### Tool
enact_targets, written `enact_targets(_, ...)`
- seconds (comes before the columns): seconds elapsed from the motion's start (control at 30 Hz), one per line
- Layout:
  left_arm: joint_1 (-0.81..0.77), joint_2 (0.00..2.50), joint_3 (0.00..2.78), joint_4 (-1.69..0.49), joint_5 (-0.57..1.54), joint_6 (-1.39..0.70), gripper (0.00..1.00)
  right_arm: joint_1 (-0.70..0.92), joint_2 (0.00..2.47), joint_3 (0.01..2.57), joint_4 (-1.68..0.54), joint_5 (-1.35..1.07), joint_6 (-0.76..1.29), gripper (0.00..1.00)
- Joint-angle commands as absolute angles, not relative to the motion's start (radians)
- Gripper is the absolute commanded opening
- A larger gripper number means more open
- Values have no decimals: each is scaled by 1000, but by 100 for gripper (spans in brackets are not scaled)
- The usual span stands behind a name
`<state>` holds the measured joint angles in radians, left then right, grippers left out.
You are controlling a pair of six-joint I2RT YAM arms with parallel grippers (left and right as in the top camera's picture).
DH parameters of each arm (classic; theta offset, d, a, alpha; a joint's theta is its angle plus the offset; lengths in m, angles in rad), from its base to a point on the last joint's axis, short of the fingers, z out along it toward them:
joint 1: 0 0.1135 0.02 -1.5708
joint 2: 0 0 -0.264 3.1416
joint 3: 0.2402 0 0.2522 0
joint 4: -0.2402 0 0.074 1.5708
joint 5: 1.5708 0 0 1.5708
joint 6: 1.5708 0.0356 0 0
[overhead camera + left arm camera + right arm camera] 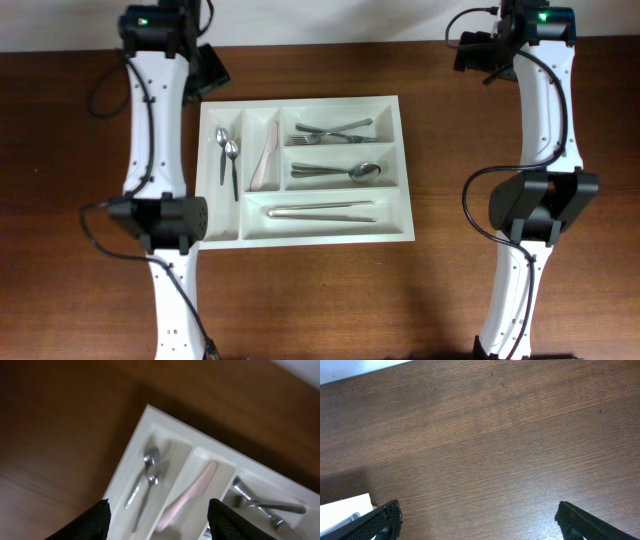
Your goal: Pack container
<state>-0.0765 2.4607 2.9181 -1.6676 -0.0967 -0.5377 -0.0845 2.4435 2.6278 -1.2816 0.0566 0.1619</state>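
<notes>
The white cutlery tray (pixel 228 232) lies at the table's middle. Its narrow slots hold two small spoons (pixel 227 158) and a pink knife (pixel 266 158). The wider compartments hold forks (pixel 333 131), a spoon with other pieces (pixel 336 173) and long utensils (pixel 320 211). My left gripper (pixel 212 72) hangs open and empty off the tray's far left corner. The left wrist view shows the tray (pixel 131 442), the spoons (pixel 148 476) and the pink knife (pixel 189 494) between its open fingers (pixel 159 520). My right gripper (pixel 470 52) is open and empty over bare wood at the far right (pixel 477 520).
The tray's corner (pixel 345 510) shows at the lower left of the right wrist view. Both arm bases stand at the front of the brown table, left (pixel 160 222) and right (pixel 540 205). A pale wall strip runs along the table's far edge.
</notes>
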Motion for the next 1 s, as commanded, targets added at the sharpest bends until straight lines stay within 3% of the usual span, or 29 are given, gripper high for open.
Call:
enact_targets(0.0, -71, 2387, 2935, -1650, -193, -444, 65, -79, 2444, 2626, -1282, 72, 173, 99)
enact_targets(0.33, -60, 2356, 2935, -1604, -232, -184, 70, -79, 2444, 2626, -1282, 72, 173, 99)
enact_targets(0.63, -36, 2356, 2935, -1553, -233, 181, 75, -79, 2444, 2626, -1282, 72, 173, 99)
enact_targets(0.97, 153, 2357, 2898, -1556, -193, 226, 79, -79, 2444, 2626, -1282, 72, 173, 99)
